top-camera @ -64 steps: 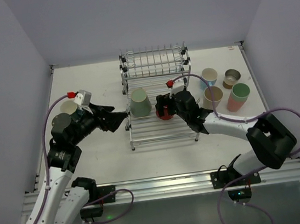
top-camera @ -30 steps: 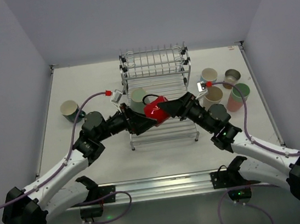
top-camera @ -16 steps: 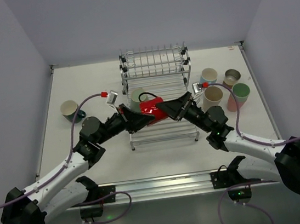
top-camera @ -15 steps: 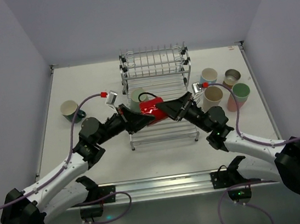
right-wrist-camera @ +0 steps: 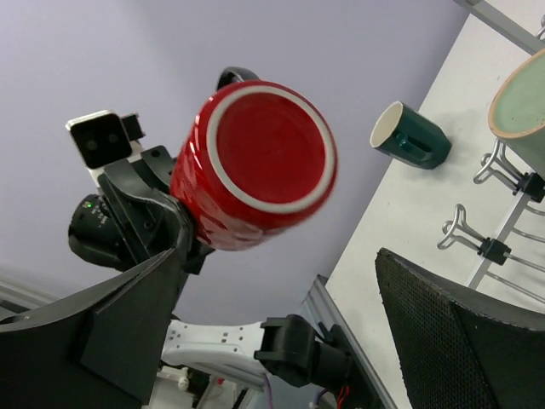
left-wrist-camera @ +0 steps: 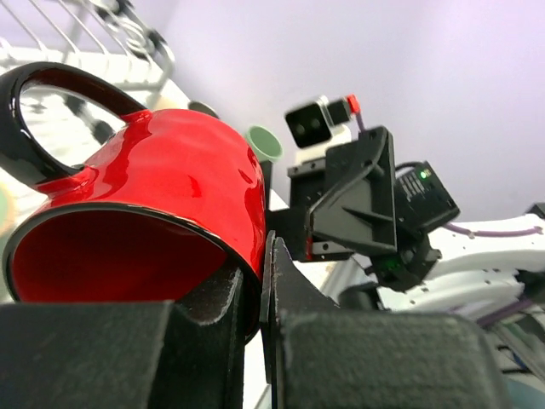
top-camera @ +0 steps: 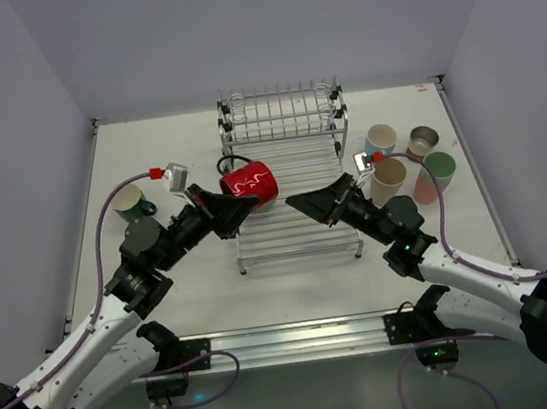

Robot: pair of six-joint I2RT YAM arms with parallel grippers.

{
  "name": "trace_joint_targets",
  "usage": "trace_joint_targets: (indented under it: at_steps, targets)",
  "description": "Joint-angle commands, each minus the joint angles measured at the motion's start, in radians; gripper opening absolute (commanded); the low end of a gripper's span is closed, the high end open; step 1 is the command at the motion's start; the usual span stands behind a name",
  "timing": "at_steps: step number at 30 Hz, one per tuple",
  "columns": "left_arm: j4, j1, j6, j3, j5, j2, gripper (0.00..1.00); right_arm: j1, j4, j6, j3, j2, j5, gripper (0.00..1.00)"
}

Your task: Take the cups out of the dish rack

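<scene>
A red cup [top-camera: 248, 183] with a black handle hangs on its side over the left part of the dish rack [top-camera: 297, 230]. My left gripper [top-camera: 227, 201] is shut on its rim. In the left wrist view one finger sits inside the red cup [left-wrist-camera: 162, 192] and the other outside, with the left gripper [left-wrist-camera: 260, 256] pinching the wall. My right gripper [top-camera: 299, 204] stands open over the rack's lower tray, a short way right of the cup. From the right wrist, the red cup's [right-wrist-camera: 255, 162] base faces my open right gripper [right-wrist-camera: 281, 315], apart from it. A sage green cup [right-wrist-camera: 521, 102] stands on the rack.
A dark teal cup [top-camera: 130, 201] stands on the table at the left. A light blue cup [top-camera: 381, 138], a beige cup [top-camera: 388, 177], a tan-brown cup [top-camera: 423, 139] and a pink cup with a green inside [top-camera: 434, 175] stand right of the rack.
The red cup passed from the right gripper to the left. The left gripper shut on its rim and carried it left and back; the right gripper opened wider and let go.
</scene>
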Motion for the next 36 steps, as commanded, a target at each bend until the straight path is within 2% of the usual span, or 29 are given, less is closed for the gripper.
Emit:
trace_joint_targets:
  at_steps: [1, 2, 4, 5, 9, 12, 16, 17, 22, 27, 36]
  targets:
    - [-0.009, 0.004, 0.129, 0.134, -0.147, -0.063, 0.00, 0.000, 0.005, -0.045, -0.003, -0.015, -0.022, 0.99]
    - [-0.122, 0.003, 0.157, 0.167, -0.185, -0.059, 0.00, -0.001, 0.002, -0.046, -0.004, -0.018, -0.033, 0.99]
    - [-0.242, 0.004, 0.238, 0.274, -0.320, -0.034, 0.00, 0.000, -0.010, -0.057, -0.006, -0.026, -0.039, 0.99]
    - [-0.369, 0.003, 0.262, 0.306, -0.372, -0.025, 0.00, 0.000, -0.024, -0.075, -0.005, -0.041, -0.040, 0.99]
    - [-0.578, 0.004, 0.350, 0.424, -0.655, 0.009, 0.00, -0.001, -0.148, -0.149, 0.011, -0.107, -0.027, 0.99]
    - [-0.693, 0.013, 0.379, 0.491, -0.754, 0.070, 0.00, -0.001, -0.289, -0.224, 0.041, -0.173, 0.014, 0.99]
    - [-0.772, 0.067, 0.373, 0.498, -0.745, 0.142, 0.00, 0.000, -0.467, -0.334, 0.100, -0.246, 0.058, 0.99]
    - [-0.770, 0.117, 0.375, 0.488, -0.692, 0.155, 0.00, 0.000, -0.540, -0.351, 0.126, -0.257, 0.067, 0.99]
    - [-0.744, 0.296, 0.408, 0.470, -0.506, 0.291, 0.00, -0.001, -0.668, -0.436, 0.170, -0.305, 0.091, 0.99]
    - [-0.776, 0.306, 0.450, 0.569, -0.513, 0.476, 0.00, 0.000, -0.782, -0.492, 0.238, -0.280, 0.067, 0.99]
    - [-0.809, 0.329, 0.494, 0.639, -0.478, 0.694, 0.00, -0.001, -0.783, -0.519, 0.218, -0.280, 0.038, 0.99]
